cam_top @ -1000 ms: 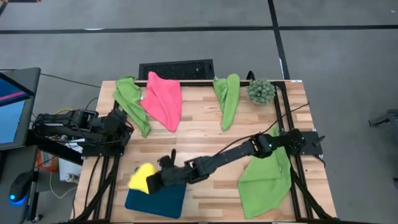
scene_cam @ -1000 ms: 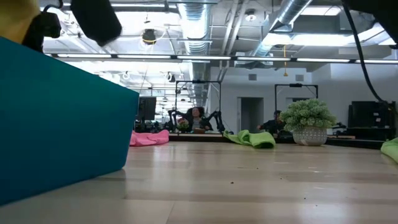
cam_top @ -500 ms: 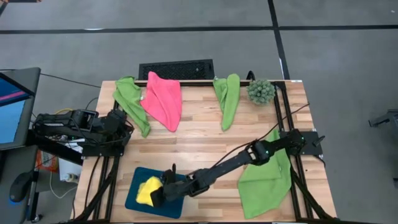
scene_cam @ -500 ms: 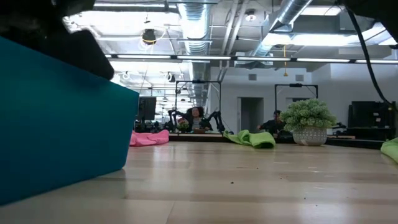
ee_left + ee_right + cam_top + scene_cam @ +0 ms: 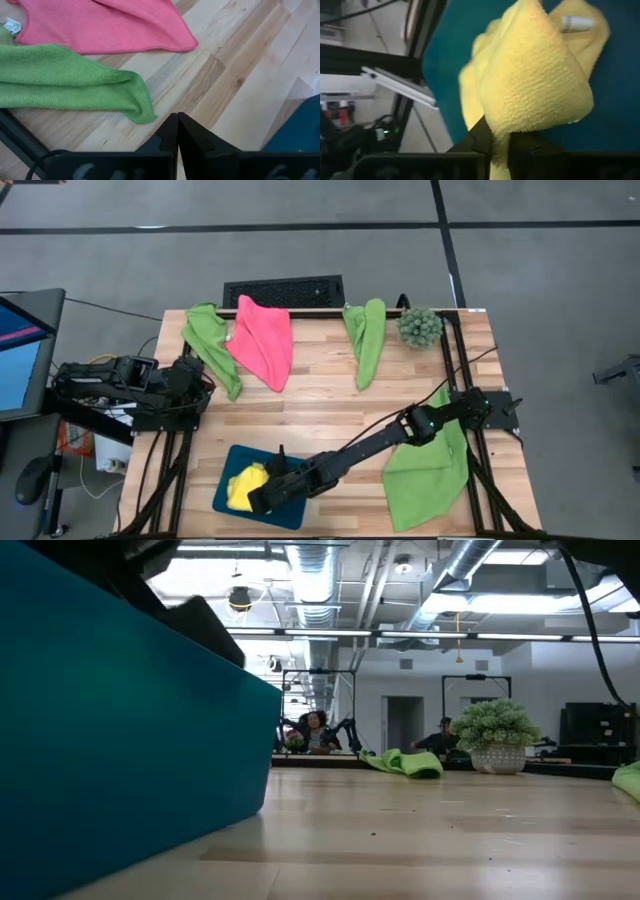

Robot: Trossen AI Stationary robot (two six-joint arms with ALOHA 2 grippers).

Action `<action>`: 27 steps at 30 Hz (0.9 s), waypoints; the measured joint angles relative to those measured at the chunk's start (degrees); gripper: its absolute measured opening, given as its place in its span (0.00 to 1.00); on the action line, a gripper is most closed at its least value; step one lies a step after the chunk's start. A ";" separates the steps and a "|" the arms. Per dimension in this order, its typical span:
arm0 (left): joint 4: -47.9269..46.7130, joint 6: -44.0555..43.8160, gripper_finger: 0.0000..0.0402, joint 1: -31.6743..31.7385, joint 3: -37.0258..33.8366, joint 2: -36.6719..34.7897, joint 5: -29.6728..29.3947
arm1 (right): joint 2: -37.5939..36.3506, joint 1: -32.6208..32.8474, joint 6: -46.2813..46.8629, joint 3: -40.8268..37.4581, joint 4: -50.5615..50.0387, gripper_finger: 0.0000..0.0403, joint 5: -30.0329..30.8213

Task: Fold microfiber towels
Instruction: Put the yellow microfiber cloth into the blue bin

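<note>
Bench [image 5: 320, 405]: light wood; teal tray [image 5: 300, 510] at near edge. Large lime towel [image 5: 425, 475] spread at right side under right arm. Pink towel [image 5: 262, 340] and two lime towels [image 5: 365, 340] along far edge. Folded yellow towel [image 5: 243, 486] in tray, right gripper [image 5: 262, 498] fingers [image 5: 479, 135] grasping it. Left gripper [image 5: 177, 120] at left edge, fingers clenched, empty
</note>
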 joint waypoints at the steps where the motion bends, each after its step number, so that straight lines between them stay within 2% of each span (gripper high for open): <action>1: 0.01 -0.07 0.00 -0.01 0.00 0.00 0.00 | 0.00 -0.11 -0.02 0.00 -0.70 0.17 -0.15; 8: 0.07 -0.49 0.00 -0.01 0.00 0.02 0.04 | -2.10 -0.37 -1.48 1.34 -9.21 0.25 -3.25; 17: 0.32 -0.56 0.00 -0.01 -0.02 0.00 0.39 | -4.74 -0.40 -2.95 1.45 -19.74 0.30 -4.27; 22: 0.58 -0.59 0.00 0.01 -0.02 0.01 0.39 | -4.87 -0.50 -3.30 1.16 -21.28 0.33 -8.94; 27: 0.58 -1.06 0.03 0.01 -0.02 0.02 0.42 | -5.34 -0.93 -3.29 1.27 -24.00 0.34 -9.73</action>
